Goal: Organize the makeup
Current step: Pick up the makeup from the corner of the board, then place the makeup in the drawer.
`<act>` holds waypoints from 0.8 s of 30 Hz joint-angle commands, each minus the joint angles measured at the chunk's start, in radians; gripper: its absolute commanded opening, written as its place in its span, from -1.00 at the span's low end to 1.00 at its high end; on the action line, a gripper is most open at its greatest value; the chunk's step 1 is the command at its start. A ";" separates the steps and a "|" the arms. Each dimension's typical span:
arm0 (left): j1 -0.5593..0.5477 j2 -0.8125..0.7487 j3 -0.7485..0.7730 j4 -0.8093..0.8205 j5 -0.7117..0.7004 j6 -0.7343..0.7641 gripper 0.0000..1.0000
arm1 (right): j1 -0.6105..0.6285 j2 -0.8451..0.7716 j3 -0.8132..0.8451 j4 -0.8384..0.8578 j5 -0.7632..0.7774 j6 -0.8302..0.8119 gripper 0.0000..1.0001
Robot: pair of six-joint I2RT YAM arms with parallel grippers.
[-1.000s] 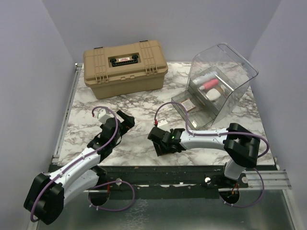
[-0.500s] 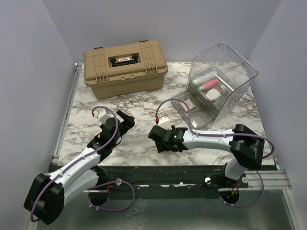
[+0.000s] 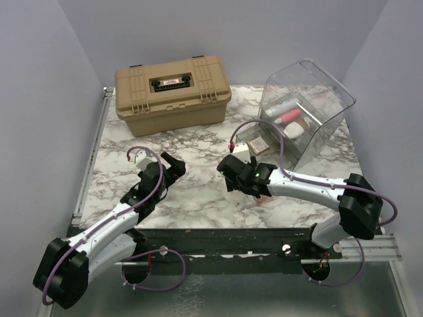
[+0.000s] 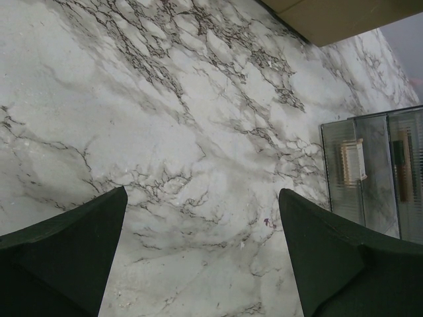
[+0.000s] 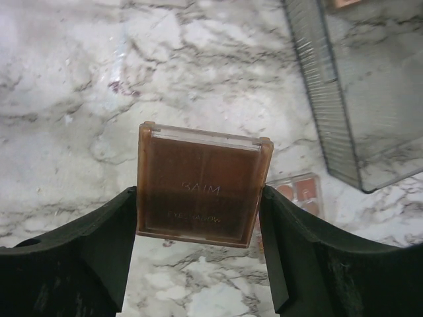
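ok, r fingers (image 5: 106,244): clamped on brown palette (image 5: 198,188).
bin (image 5: 370,99): ahead-right of palette, near; my r arm's closer.
l fingers (image 4: 59,251): spread, empty, over bench (image 4: 198,99).

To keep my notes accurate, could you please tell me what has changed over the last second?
The right gripper, shut on the brown eyeshadow palette, has moved forward and right, toward the clear bin, its elbow swinging right. The palette was lifted off the bench; nothing was visibly released. The left gripper stays open and still; the tan case and bin are unmoved.
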 commanded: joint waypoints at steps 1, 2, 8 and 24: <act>0.007 0.003 0.002 -0.003 0.004 0.010 0.98 | -0.076 -0.037 0.013 -0.025 0.060 -0.074 0.20; 0.007 0.000 0.000 -0.003 0.004 0.009 0.98 | -0.097 -0.044 0.013 -0.025 0.057 -0.081 0.20; 0.009 -0.013 -0.011 -0.003 -0.005 -0.002 0.98 | -0.198 -0.065 0.029 -0.030 0.074 -0.117 0.20; 0.010 -0.014 -0.012 -0.001 -0.025 -0.007 0.98 | -0.395 0.039 0.076 -0.074 0.059 0.143 0.21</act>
